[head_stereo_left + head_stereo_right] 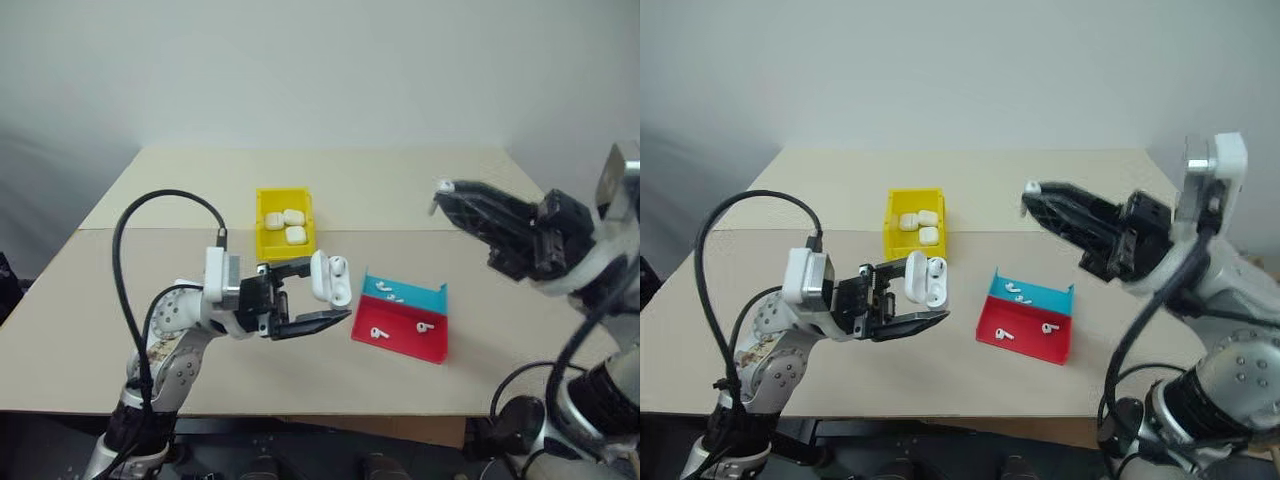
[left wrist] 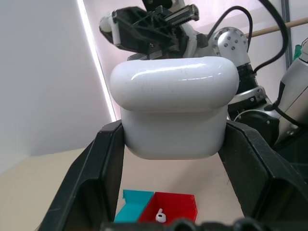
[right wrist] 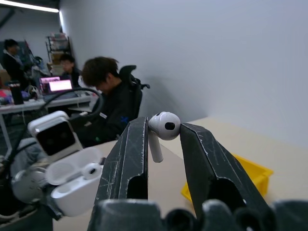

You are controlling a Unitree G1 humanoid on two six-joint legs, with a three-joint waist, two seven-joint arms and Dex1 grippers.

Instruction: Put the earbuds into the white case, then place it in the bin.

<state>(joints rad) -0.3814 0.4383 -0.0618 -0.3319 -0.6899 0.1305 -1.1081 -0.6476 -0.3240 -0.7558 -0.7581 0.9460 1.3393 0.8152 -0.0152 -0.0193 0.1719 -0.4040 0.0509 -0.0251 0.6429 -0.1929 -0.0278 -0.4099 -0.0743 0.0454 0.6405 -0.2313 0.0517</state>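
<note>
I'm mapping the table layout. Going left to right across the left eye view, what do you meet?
Left gripper shut on the open white case → red and teal tray of loose earbuds → right gripper pinching an earbud.

Open case (image 1: 331, 278) (left end effector (image 1: 318, 294))

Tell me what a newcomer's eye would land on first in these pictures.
First, the open white case clamped in the left gripper above the table's near side, one earbud already seated in it. Next, the right gripper, raised off to the right, pinching a single earbud at its fingertips. Behind the left gripper sits the yellow bin holding three closed cases, and between the grippers the red and teal tray with loose earbuds.
</note>
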